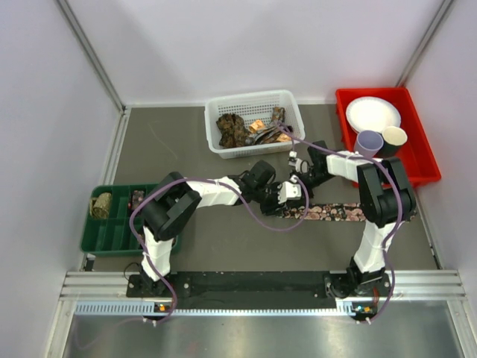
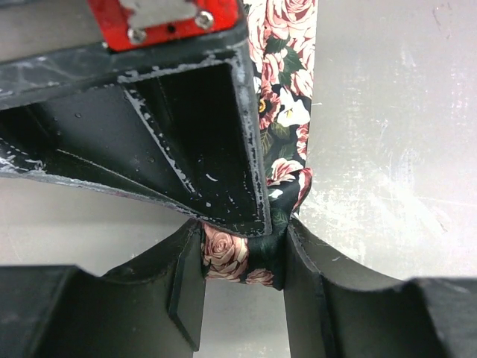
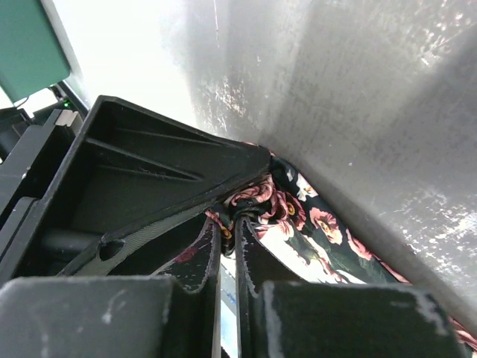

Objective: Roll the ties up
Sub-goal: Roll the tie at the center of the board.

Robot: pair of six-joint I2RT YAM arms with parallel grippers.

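Left gripper (image 2: 242,257): clamps the small coil at the end of the floral tie (image 2: 287,82) between its fingers (image 2: 182,287), squeezing it from both sides.

Right gripper (image 3: 227,250): meets the left one tip to tip from the right, with fingers (image 3: 253,280) set almost together, and pinches a fold of the same tie right at the coil.

Beyond the coil: runs flat to the right along the table (image 1: 223,239), pattern side up, and passes under the right arm at the right side of the scene.

Farther out, toward the far side: a white basket (image 1: 246,151) with a heap of loose ties (image 1: 235,128).

At the left edge: a green tray (image 1: 112,235) with a rolled tie (image 1: 100,204) in its far left compartment.

At the far right: a red bin (image 1: 419,162) with a white plate (image 1: 373,113) and two cups (image 1: 369,142).
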